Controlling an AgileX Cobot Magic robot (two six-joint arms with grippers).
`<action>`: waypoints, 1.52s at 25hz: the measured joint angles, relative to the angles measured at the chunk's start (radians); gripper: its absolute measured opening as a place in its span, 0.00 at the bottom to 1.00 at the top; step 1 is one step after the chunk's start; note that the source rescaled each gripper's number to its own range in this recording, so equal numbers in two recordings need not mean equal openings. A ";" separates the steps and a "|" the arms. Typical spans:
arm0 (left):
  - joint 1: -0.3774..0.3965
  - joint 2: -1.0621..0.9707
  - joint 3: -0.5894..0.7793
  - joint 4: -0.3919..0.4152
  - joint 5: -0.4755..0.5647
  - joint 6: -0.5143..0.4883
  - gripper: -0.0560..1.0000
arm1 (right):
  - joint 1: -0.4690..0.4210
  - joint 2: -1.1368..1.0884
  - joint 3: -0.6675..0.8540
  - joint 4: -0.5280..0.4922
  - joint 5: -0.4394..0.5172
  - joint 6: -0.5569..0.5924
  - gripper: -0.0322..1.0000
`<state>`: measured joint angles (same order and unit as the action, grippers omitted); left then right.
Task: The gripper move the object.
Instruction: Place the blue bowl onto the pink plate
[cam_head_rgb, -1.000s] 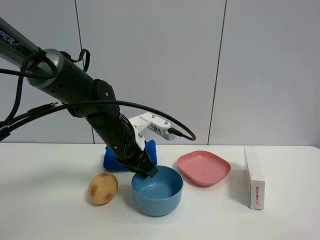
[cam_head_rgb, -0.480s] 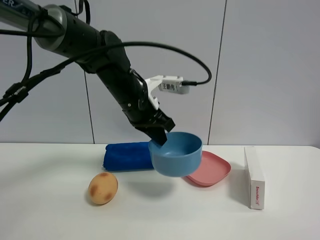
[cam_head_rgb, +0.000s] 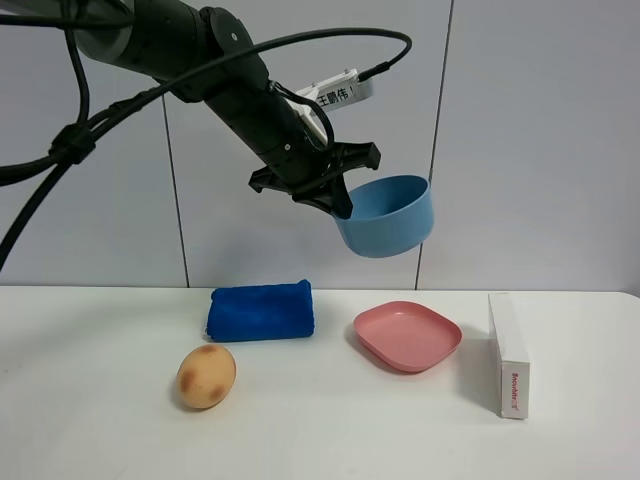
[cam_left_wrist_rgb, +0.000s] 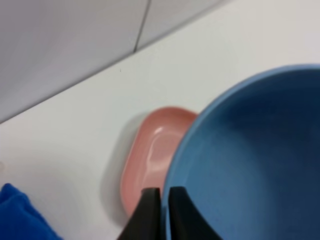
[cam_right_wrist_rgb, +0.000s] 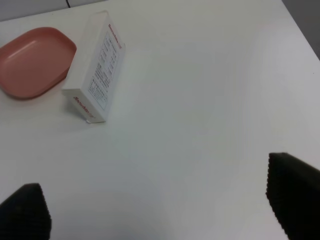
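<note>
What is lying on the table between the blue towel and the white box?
Only the pink plate lies there, as the exterior high view shows.

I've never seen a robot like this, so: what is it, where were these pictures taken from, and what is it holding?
It is a two-armed robot. The wide picture comes from a high camera; the other two from cameras on each wrist. The left hand, a black two-fingered claw, pinches the rim of a round light-blue plastic bowl, held up in the air. On the white table lie a folded dark-blue towel, a tan spotted round object, a shallow pink plate and a white box on edge. The right hand is open, holding nothing.
</note>
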<state>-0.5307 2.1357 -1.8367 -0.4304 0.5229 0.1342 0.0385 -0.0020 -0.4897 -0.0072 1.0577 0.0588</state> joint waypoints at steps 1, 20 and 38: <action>0.000 0.005 0.000 -0.001 -0.006 -0.013 0.05 | 0.000 0.000 0.000 0.000 0.000 0.000 1.00; -0.059 0.295 -0.243 0.048 0.050 0.026 0.05 | 0.000 0.000 0.000 0.000 0.000 0.000 1.00; -0.064 0.314 -0.246 0.115 -0.081 0.100 0.05 | 0.000 0.000 0.000 0.000 0.000 0.000 1.00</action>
<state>-0.5943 2.4501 -2.0827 -0.3158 0.4420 0.2339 0.0385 -0.0020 -0.4897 -0.0072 1.0577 0.0588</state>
